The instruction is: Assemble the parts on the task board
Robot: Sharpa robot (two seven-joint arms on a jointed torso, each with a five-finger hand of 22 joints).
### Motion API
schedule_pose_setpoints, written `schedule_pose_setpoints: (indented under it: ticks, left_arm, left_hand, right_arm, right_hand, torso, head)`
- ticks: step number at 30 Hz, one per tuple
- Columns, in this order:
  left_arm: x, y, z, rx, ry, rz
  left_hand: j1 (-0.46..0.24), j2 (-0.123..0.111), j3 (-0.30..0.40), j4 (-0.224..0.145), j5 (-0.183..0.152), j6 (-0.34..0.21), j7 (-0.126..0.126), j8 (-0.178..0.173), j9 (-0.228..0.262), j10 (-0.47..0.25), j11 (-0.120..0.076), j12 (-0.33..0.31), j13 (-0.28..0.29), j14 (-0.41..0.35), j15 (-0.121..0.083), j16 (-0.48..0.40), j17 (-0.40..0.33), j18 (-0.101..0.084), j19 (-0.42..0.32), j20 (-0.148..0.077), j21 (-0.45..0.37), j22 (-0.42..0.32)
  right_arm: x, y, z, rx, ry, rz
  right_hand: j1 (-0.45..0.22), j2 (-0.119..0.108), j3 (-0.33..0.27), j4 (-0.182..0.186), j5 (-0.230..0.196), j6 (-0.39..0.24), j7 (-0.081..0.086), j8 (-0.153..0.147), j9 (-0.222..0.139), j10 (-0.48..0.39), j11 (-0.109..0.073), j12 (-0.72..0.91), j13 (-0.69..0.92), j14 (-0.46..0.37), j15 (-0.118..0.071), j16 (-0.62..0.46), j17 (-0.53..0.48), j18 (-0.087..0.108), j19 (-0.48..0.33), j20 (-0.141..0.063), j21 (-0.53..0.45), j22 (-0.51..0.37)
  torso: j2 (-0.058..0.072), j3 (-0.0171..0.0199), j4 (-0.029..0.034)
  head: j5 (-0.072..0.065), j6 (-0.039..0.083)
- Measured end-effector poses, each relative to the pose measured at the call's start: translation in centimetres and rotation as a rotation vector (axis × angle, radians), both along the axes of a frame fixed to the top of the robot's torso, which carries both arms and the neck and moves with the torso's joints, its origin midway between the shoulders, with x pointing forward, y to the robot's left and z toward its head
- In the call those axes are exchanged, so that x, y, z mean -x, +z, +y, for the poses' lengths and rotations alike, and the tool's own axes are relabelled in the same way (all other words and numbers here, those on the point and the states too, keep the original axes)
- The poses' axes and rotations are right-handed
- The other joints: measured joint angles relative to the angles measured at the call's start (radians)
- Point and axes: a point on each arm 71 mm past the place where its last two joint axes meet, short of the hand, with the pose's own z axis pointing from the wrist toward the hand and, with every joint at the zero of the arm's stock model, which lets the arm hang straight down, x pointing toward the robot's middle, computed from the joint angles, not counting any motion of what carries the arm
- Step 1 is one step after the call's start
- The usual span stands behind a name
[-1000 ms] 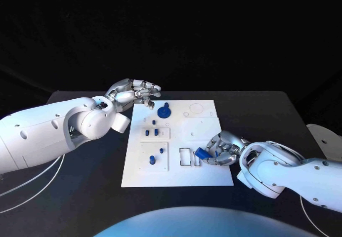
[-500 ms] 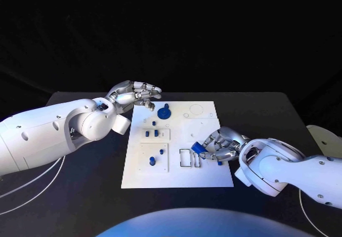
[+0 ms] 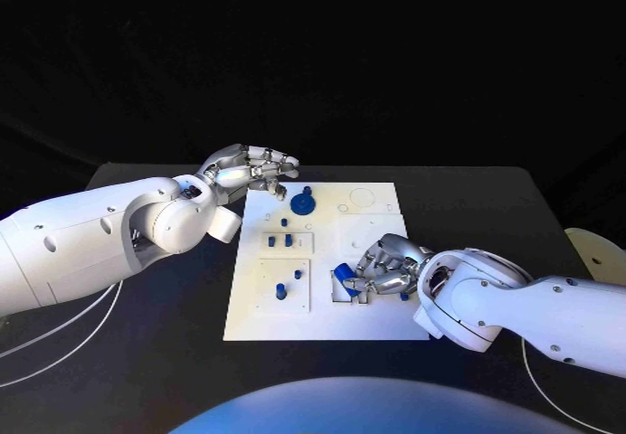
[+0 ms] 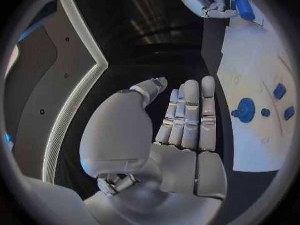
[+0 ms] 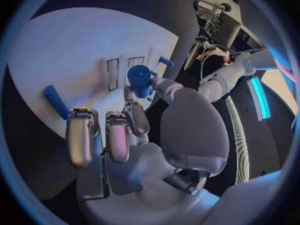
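The black surface [image 3: 156, 334] carries the white task board [image 3: 378, 316] at its centre.

The left robot hand [image 3: 254, 168] hovers at the board's 11 o'clock corner, near the round blue part [image 3: 301, 203]. In the left wrist view its fingers [image 4: 190, 112] lie straight and side by side with the thumb apart; it holds nothing.

The right robot hand [image 3: 381, 269] sits over the board's 5 o'clock area. It pinches a blue cylindrical part [image 5: 140, 80] between thumb and a finger, with the other fingers curled. In the head view this part [image 3: 346, 271] shows at the hand's 9 o'clock side, above the rectangular slots [image 3: 339, 287]; contact with the board cannot be determined.

Two small blue parts [image 3: 279, 241] stand side by side at 9 o'clock of board centre. Two blue parts stand in the square panel at the board's 7 o'clock area. A blue peg [image 5: 55, 101] lies on the board beside the right robot hand.
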Motion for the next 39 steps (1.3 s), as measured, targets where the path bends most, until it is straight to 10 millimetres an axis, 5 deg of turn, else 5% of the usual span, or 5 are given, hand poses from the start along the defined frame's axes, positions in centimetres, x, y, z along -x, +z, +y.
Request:
schedule_pose_setpoints:
  ticks: [2,10,16,22,39]
  left_arm:
    - [0.0,0.0,0.0,0.0,0.0,0.0]
    - [0.0,0.0,0.1,0.0,-0.001,0.001]
    - [0.1,0.0,0.1,-0.001,-0.001,0.002]
    - [0.1,0.0,0.1,-0.001,-0.001,0.003]
    - [0.1,0.0,0.3,-0.003,0.001,0.005]
  left_hand:
    - [0.0,0.0,0.0,0.0,0.0,0.0,0.0,0.0,0.001,0.0,0.0,0.0,-0.001,0.0,0.0,0.0,-0.001,0.0,0.0,0.0,0.0,0.0]
    - [0.0,0.0,0.0,0.0,0.0,0.0,0.0,0.0,0.001,0.0,0.0,0.0,-0.001,0.0,0.0,0.0,-0.001,0.0,0.0,0.0,0.0,0.0]
    - [0.0,0.0,0.0,0.0,0.0,0.0,0.0,0.0,0.001,0.0,0.0,0.0,-0.001,0.0,0.0,0.0,-0.001,0.0,0.0,0.0,0.0,0.0]
    - [0.0,0.0,0.0,0.0,0.0,0.0,0.0,0.0,0.001,0.0,0.0,0.0,-0.001,0.0,0.0,0.0,-0.001,0.0,0.0,0.0,0.0,0.0]
    - [0.0,0.0,0.0,0.0,0.0,0.0,0.0,0.0,0.0,0.0,0.0,0.0,-0.001,0.0,0.0,0.0,-0.001,0.0,0.0,0.0,0.0,0.0]
  right_arm:
    - [-0.1,-0.1,0.1,0.012,0.01,0.005]
    - [-0.3,-0.5,0.3,0.056,0.044,0.015]
    - [-0.5,-0.7,0.3,0.083,0.056,0.012]
    - [-0.6,-0.7,0.7,0.091,0.069,0.001]
    - [0.5,0.2,0.2,0.063,0.08,-0.032]
  right_hand:
    - [-0.009,-0.002,-0.01,0.01,-0.017,0.001,-0.001,0.0,0.062,0.001,0.001,0.0,0.002,0.0,0.0,0.0,0.0,0.0,0.0,0.0,0.0,0.0]
    - [-0.025,0.007,-0.035,0.018,-0.036,0.058,-0.047,0.005,0.085,0.007,0.0,0.005,0.009,0.0,0.0,0.0,0.0,0.0,0.0,0.0,0.0,0.0]
    - [-0.041,0.016,-0.06,0.032,-0.057,0.055,-0.044,-0.003,0.077,0.007,0.0,0.009,0.012,0.0,0.0,0.0,0.0,0.0,0.0,0.0,0.0,0.0]
    - [-0.067,0.041,-0.159,0.049,-0.161,0.055,-0.044,-0.012,0.077,0.007,0.0,0.009,0.012,0.0,0.0,0.0,0.0,0.0,0.0,0.0,0.0,0.0]
    - [-0.029,0.052,-0.176,0.045,-0.156,0.065,-0.047,-0.013,0.083,0.014,-0.007,0.018,0.014,0.004,-0.004,0.008,0.0,0.0,-0.002,-0.002,0.011,0.0]
  torso:
    - [0.0,0.0001,-0.0003]
    - [0.0,0.0003,-0.0012]
    - [0.0,0.0009,-0.0012]
    - [0.0,0.0014,-0.0012]
    - [0.0,0.0015,-0.001]
  head:
    - [0.001,-0.001]
    - [0.005,-0.008]
    - [0.006,-0.011]
    - [0.006,-0.01]
    - [0.007,-0.007]
